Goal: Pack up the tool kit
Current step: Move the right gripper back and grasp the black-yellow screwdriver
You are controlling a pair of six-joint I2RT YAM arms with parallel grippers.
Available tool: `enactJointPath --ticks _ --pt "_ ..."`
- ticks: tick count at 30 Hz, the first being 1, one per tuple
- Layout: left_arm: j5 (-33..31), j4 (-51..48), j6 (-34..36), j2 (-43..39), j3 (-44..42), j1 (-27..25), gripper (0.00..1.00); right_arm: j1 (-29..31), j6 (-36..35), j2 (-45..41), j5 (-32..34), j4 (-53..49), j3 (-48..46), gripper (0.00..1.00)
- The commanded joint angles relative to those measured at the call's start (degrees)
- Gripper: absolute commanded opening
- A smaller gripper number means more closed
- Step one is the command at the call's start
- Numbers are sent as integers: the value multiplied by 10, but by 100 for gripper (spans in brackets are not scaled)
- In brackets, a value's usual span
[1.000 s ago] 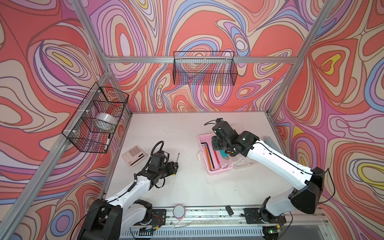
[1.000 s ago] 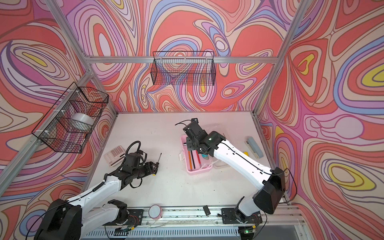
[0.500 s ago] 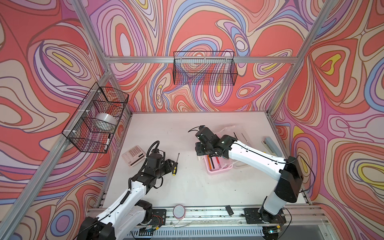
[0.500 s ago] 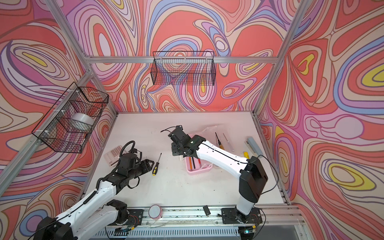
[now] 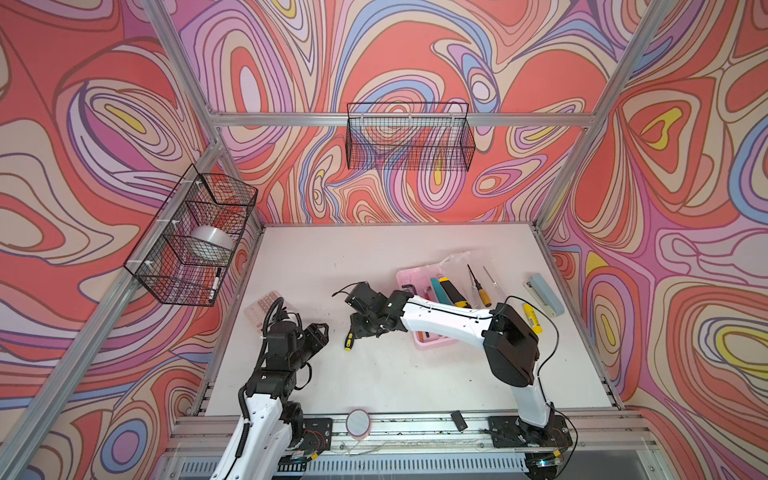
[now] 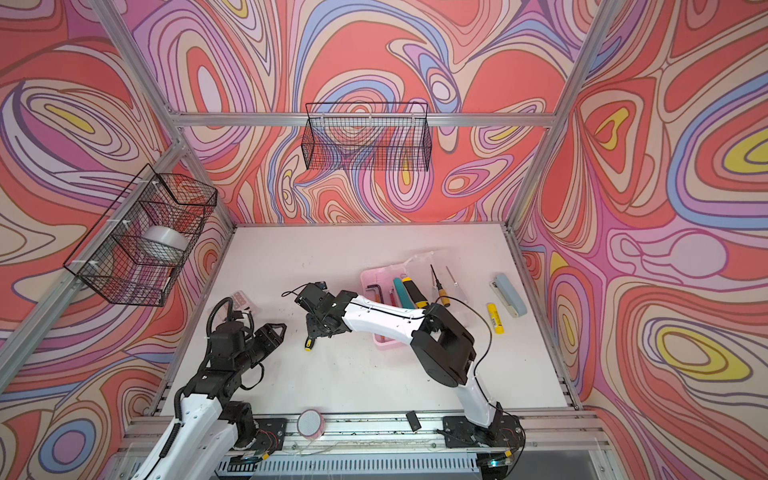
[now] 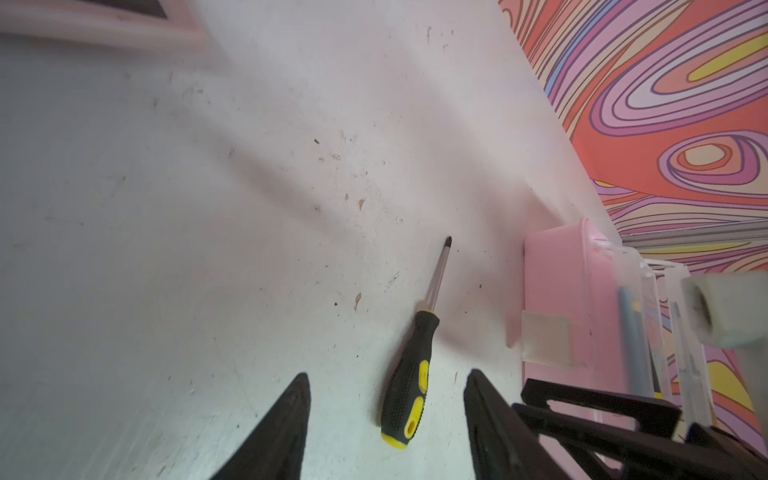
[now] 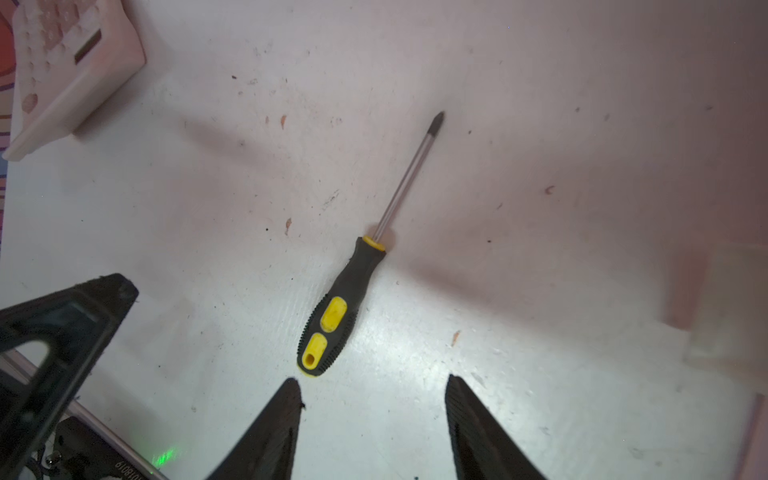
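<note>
- One white worktop [image 5: 374,249] carries everything. The pink case [image 5: 404,277] lies open on it.
- Two arms. The right arm [image 5: 440,320] reaches across the case and hides its near half. The left arm [image 5: 266,399] stands well left of the case in both top views.
- Two wire baskets hang on the walls, far from the case. One [image 5: 409,137] is on the back wall. The other [image 5: 195,237] is on the left wall and holds one tape roll [image 5: 210,241] and one marker [image 5: 215,282].
- One clear lid [image 5: 459,259] is folded out at the case's right.
- One calculator [image 5: 264,307] lies well left of the case.
- One grey-blue bar [image 5: 546,293] lies well right of the case, and one yellow stick [image 5: 532,318] lies just on the case side of it.
- Two claws, both left of the case.
  - The right claw [image 5: 365,328] hangs above the loose screwdriver [image 5: 348,340], its jaws moderately apart and empty.
  - The left claw [image 5: 320,332] is farther from the case. Its jaws are parted about as wide, it holds nothing, and its tips point at the same tool.
- Three screwdrivers.
  - The loose one is black and yellow and lies flat on the worktop, near the case's left wall.
  - Two thin ones, an orange-handled [image 5: 478,286] and a clear-handled [image 5: 494,282], lie over the lid as far as can be told.
- Inside the case are one teal tool [image 5: 436,289] and one black-yellow knife [image 5: 451,291]. The black hex keys [image 5: 409,288] are too bunched to count.
</note>
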Motion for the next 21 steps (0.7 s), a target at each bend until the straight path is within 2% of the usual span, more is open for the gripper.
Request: enactJointPath --ticks 1,11,21 --pt "22 -19 -2 -12 -3 4 60 3 18 33 -20 6 35 60" --pt "18 -36 3 -40 -20 5 59 7 10 123 -7 -67 130 58" --pt "14 -33 9 -40 -23 4 59 14 4 145 15 -99 148 53"
